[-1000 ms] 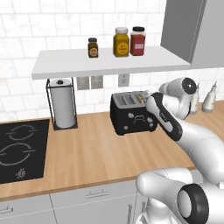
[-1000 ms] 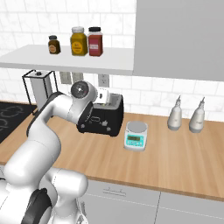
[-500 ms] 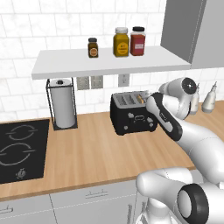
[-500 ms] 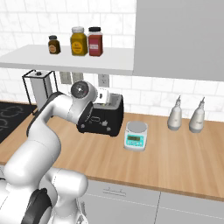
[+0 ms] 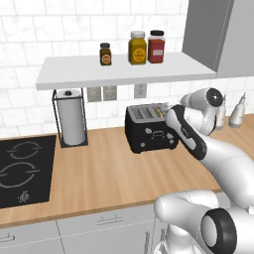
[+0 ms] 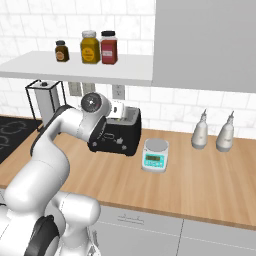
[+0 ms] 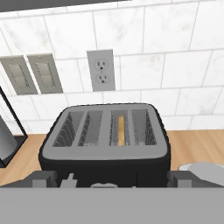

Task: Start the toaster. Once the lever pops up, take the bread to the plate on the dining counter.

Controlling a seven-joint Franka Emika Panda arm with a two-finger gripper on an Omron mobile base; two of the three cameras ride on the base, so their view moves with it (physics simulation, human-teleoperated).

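Note:
The black four-slot toaster [image 5: 150, 130] [image 6: 116, 135] [image 7: 105, 140] stands on the wooden worktop against the tiled wall. One tan slice of bread [image 7: 121, 130] [image 5: 159, 110] sits low in a slot right of the middle. My gripper [image 7: 113, 180] [image 5: 169, 114] hovers just in front of and a little above the toaster's front edge. It is open wide, with a dark fingertip at each lower corner of the hand view and nothing between them. The plate and the dining counter are out of view.
A paper towel holder [image 5: 71, 124] and a black cooktop [image 5: 20, 168] lie left of the toaster. A small kitchen scale [image 6: 156, 155] and two bottles [image 6: 200, 135] stand to its right. A shelf with jars [image 5: 139, 47] hangs overhead. A wall outlet [image 7: 101, 66] is behind.

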